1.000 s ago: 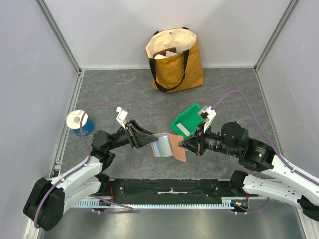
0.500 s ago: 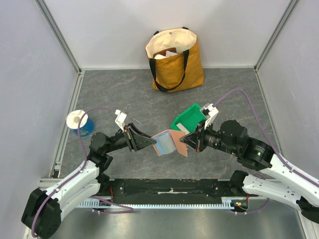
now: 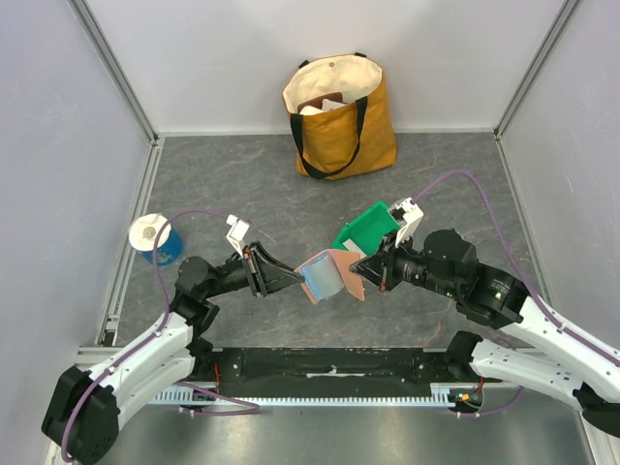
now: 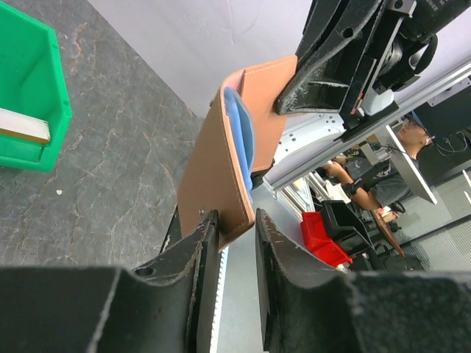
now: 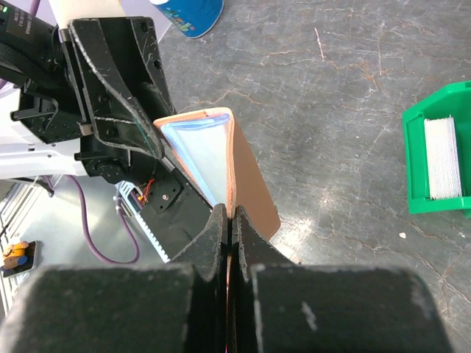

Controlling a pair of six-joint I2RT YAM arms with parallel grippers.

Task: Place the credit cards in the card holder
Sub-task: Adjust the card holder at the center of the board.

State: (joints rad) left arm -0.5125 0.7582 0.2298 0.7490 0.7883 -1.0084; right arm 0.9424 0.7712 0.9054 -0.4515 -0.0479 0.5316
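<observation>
The terracotta-brown card holder (image 3: 334,272) hangs open in the air between my two arms, its light blue lining showing. My right gripper (image 3: 362,272) is shut on one brown flap (image 5: 250,187), the fingers pressed flat on it (image 5: 230,215). My left gripper (image 3: 296,280) has its jaws around the other flap's lower corner (image 4: 213,173). The flap lies against one finger, with a gap to the other finger (image 4: 235,220). A white card (image 5: 441,158) lies in the green bin (image 3: 374,223). The dark card is out of view.
The green bin stands just behind the right gripper and also shows in the left wrist view (image 4: 37,81). A yellow tote bag (image 3: 339,116) stands at the back wall. A blue and white roll (image 3: 153,238) sits at the left. Grey walls enclose the table.
The card holder has tilted while the right gripper moved a little at about the same height. The left arm has barely moved, its jaws staying at the holder's edge.
</observation>
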